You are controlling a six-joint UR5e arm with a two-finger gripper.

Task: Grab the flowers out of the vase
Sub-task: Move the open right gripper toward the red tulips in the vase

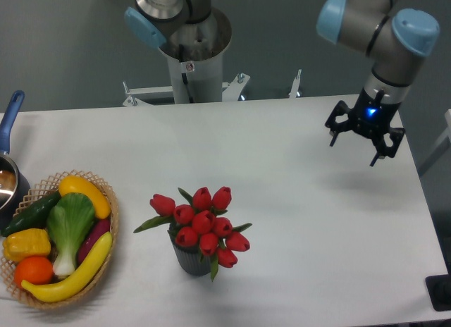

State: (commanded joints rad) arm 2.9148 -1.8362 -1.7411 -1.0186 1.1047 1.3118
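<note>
While your gripper (363,139) hangs wide open & empty, red flowers (202,226) w/ green leaves overflow the ribbed grey vase (188,260).

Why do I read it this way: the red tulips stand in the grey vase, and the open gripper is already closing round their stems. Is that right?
One thing is wrong. The camera view shows the flowers standing in the vase, but the open gripper hangs far off to the right, above the table, touching nothing.

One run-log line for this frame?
phase: approach | gripper: open, empty, far right above table | flowers: in vase, untouched
</note>
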